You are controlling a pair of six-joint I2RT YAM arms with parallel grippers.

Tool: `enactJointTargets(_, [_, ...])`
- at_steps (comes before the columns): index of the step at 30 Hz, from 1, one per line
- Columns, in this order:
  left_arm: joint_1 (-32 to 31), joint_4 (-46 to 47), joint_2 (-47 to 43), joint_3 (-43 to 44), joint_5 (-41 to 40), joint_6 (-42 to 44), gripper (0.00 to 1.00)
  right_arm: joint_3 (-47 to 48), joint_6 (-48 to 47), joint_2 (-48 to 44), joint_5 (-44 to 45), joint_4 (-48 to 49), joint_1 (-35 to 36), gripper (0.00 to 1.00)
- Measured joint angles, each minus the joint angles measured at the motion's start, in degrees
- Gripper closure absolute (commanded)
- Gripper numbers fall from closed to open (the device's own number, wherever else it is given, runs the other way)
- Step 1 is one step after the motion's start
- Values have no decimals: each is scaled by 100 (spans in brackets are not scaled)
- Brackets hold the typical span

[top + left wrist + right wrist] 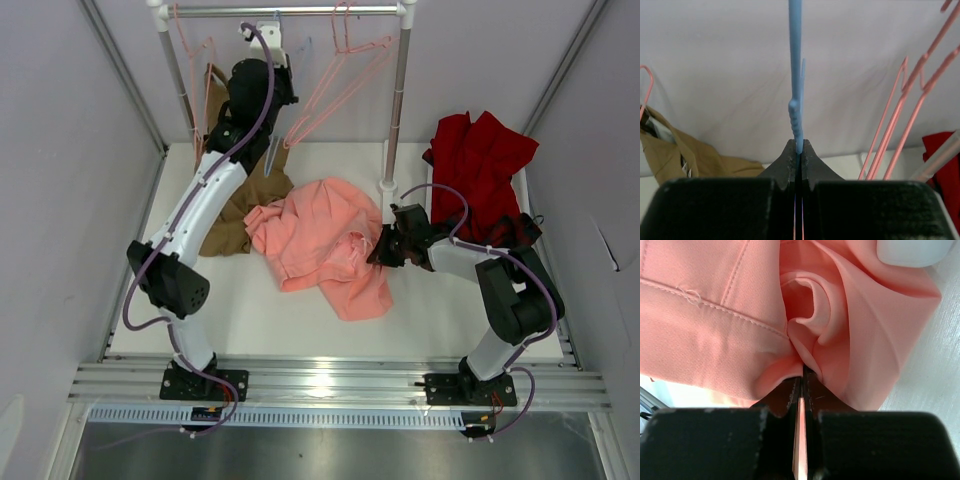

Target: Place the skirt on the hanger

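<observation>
Soft salmon-pink fabric skirt [318, 238]: where does it lie, and what holds it? (Trainee)

It lies crumpled on the white table [260, 320], between the tan-brown garment [240, 212] and the dark red garment [485, 160]. The right gripper [801, 372] pinches a gathered fold at its right edge, fingers pressed together on the cloth. This hold probably serves to lift the skirt. (Technician)

And the thin light blue wire hanger [795, 75]? (Trainee)

It stands upright at the back, near the pink wire hangers [340, 80] under the rack rail [290, 11]. The left gripper [797, 146] clamps its upper part between closed fingers, probably to steady it for loading. (Technician)

Task status? (Trainee)

The skirt and hanger are well apart. Hanging is not yet begun. (Technician)
</observation>
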Motion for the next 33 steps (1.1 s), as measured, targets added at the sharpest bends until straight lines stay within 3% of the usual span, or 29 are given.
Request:
enactJointTargets(14, [7,-492,-2184,-2588,48,15,100,0,-44,-2,-63,7,0,100])
enactJointTargets(25, [17,-1113,-4330,-5066,146,-645,100,0,-101,-188,-81,-111,0,100])
enactJointTargets(33, [26,-1635,-4977,-5305,610,-793,100,0,-133,-219,-81,-160,0,100])
